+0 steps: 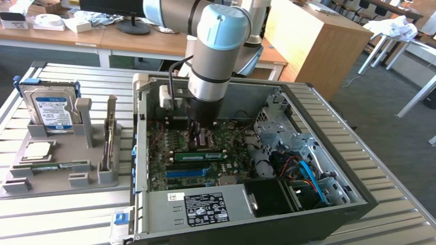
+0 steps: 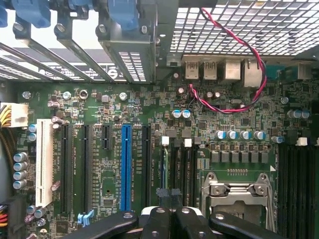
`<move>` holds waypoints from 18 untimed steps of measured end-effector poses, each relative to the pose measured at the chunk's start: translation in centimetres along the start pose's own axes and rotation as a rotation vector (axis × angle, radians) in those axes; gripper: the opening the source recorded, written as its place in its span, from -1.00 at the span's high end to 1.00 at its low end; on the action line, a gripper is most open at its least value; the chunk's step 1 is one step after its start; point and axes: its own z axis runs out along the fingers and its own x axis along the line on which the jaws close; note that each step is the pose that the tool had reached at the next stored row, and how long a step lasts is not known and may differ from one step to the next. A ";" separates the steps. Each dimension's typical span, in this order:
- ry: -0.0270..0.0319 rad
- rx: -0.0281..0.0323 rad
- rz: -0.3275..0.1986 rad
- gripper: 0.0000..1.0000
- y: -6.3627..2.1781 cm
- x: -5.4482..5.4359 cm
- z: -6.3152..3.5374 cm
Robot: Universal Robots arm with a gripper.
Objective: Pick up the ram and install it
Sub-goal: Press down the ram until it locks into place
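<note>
Ram [image 1: 199,155] standing on edge in a slot inside the computer case [image 1: 327,204]. From the wrist, just a thin green line [image 2: 164,167] near the blue slot [image 2: 125,164]. Gripper [image 1: 197,133] [image 2: 169,195] right over it, fingers pressed shut; touching or not, cannot tell. Outside, another green stick [image 1: 54,166] on the grey tray [image 1: 14,186].

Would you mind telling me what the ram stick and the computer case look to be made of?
The ram: apparently green circuit board, matte, with dark chips along it. The computer case: likely bare sheet metal, dull grey, with folded edges and punched holes.
</note>
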 end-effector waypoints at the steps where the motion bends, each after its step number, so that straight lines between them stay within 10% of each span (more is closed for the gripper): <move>1: 0.0000 0.0003 0.000 0.80 0.02 0.0 0.00; 18: -0.0001 0.0005 0.000 0.80 0.02 0.0 0.48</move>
